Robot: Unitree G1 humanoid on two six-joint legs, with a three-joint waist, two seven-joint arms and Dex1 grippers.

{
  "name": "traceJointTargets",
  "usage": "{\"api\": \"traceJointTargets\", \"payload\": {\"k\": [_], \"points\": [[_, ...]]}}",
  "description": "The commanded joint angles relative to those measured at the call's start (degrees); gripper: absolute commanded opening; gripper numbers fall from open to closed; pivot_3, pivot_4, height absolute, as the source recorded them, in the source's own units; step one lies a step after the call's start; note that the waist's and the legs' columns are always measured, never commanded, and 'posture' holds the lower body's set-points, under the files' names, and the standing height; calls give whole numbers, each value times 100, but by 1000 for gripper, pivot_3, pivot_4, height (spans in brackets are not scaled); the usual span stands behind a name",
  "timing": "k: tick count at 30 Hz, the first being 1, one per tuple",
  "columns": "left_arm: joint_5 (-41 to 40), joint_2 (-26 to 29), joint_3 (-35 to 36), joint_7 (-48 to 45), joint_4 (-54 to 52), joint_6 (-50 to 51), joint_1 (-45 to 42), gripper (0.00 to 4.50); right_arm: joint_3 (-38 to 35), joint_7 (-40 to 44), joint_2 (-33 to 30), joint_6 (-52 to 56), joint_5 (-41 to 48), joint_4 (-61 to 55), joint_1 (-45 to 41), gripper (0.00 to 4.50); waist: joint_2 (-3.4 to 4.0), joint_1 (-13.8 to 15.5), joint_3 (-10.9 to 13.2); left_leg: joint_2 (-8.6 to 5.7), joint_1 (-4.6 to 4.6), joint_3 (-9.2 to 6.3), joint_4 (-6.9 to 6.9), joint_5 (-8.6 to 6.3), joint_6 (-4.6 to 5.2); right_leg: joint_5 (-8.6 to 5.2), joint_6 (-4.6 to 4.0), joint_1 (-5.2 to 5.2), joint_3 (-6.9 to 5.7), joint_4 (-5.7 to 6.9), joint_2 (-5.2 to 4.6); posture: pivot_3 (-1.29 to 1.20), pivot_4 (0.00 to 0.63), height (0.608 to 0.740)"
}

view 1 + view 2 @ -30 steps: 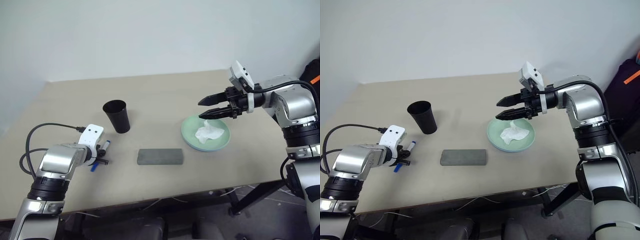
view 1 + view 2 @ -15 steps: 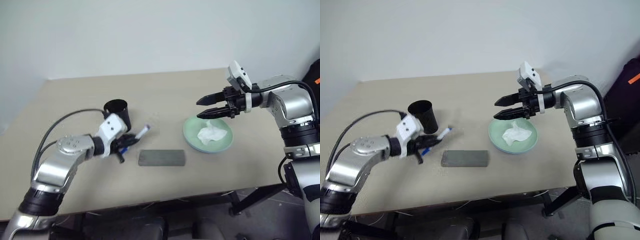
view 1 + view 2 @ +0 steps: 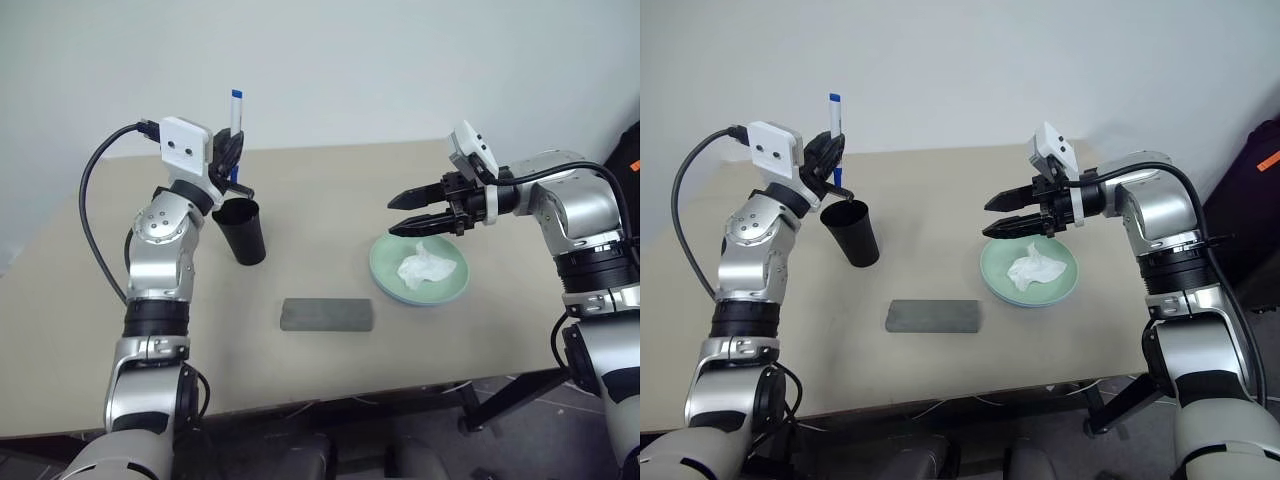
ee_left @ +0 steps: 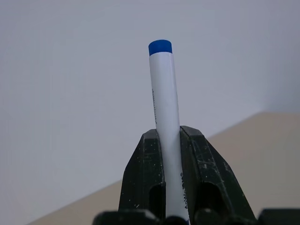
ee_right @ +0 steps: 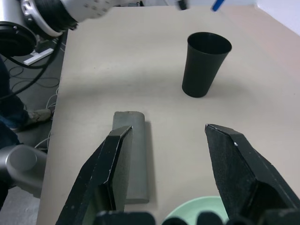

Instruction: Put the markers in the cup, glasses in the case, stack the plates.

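- One marker (image 3: 236, 110) is pinched in the left end effector (image 3: 229, 160), raised just above the rim of the cup (image 3: 240, 230).
- Its long axis stands nearly upright: the white section with a blue tip points up, the blue end points down toward the cup's mouth.
- Upright on the desk (image 3: 330, 190), the cup opens upward.
- Right of the cup, the mint green plate (image 3: 452, 285) holds a crumpled white tissue (image 3: 420, 268).
- Between cup and plate, nearer the desk's front edge, the grey case (image 3: 326, 314) lies shut, long axis left to right.
- Half open and holding nothing, the right end effector (image 3: 400, 215) hovers above the plate's far-left rim, pointing toward the cup.
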Motion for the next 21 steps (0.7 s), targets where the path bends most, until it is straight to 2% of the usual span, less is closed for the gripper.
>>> {"api": "traceJointTargets", "payload": {"k": [1,21], "points": [[150,29,134,153,476,-548,-254,96,-110,8,-29,-72,37,-144,-222,2668,0,-1,0,0,0,1,1,0,0,0,0,-1,1,0,0,0,0,740],[290,-206,83,114,1998,-1629,-222,96,-112,33,-74,-34,35,-122,-250,2668,-3,2,-2,-3,-2,-2,14,1,3,7,5,5,-5,2,0,0,0,740]]}}
